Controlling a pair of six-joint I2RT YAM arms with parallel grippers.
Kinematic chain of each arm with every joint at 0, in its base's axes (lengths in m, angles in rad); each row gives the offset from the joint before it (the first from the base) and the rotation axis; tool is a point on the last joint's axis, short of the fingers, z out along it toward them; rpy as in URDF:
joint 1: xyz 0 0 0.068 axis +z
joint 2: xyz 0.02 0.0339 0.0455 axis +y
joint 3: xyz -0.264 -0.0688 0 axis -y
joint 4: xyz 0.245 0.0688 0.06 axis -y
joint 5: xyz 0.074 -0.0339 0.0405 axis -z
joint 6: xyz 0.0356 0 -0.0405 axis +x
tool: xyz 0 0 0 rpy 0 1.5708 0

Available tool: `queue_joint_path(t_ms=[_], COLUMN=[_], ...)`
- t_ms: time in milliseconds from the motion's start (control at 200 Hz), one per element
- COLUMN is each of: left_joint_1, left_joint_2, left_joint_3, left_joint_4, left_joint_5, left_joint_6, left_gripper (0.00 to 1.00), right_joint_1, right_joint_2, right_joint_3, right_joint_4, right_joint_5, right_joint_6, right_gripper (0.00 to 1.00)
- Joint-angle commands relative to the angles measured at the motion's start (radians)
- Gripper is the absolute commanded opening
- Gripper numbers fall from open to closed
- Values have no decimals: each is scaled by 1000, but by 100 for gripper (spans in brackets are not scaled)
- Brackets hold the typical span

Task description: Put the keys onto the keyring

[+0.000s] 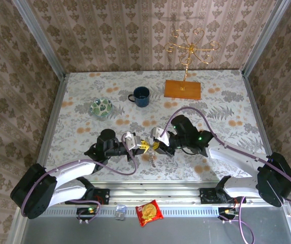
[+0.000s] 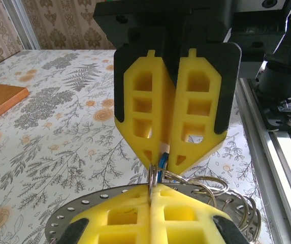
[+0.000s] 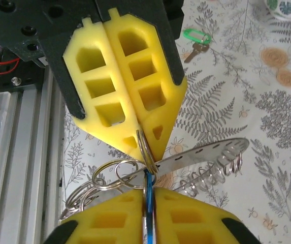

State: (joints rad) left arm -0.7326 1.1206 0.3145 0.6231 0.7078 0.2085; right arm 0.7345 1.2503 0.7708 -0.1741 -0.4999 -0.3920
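Evidently mid-threading. At left, pinching a wire loop (image 3: 144, 148) of the keyring (image 3: 206, 152) in the left gripper (image 1: 131, 141), fingers pressed together, with the flat plate just under the tips. Tip to tip opposite, clamping the blue key (image 2: 159, 175) in the right gripper (image 1: 158, 141), likewise closed. Next, probably: work the key's eye onto the loop's split without losing either pinch. Then fetch the green key (image 3: 196, 37), lying on the table past the left gripper. Underneath, floral table (image 1: 226, 101); around, patterned walls (image 1: 109, 30).
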Motion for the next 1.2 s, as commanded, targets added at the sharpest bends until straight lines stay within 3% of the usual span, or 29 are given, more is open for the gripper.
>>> queue_joint_path(t_ms=[0,265,460,555,670,1195], left_joint_1=[-5,-5,-11,-12,-19,-30], left_joint_2=[-7,19,24,27,34,77], left_joint_3=[-10,-31,-34,-37,-43,-68], left_joint_4=[67,209,186,182,197,328], left_joint_5=[10,11,2,2,5,8], left_joint_6=[-29,-62,-26,-24,-28,-72], left_gripper=[0,0,0,0,0,0], right_joint_1=[6,5,-1,-16,-24,-24], right_joint_2=[7,72,41,-15,-79,-30], right_joint_3=[3,31,29,0,-37,-65], right_joint_4=[16,-64,-44,-12,7,170], right_joint_5=[21,29,20,20,15,-43], right_joint_6=[-9,-53,-40,-21,-19,57], right_gripper=[3,0,0,23,30,21])
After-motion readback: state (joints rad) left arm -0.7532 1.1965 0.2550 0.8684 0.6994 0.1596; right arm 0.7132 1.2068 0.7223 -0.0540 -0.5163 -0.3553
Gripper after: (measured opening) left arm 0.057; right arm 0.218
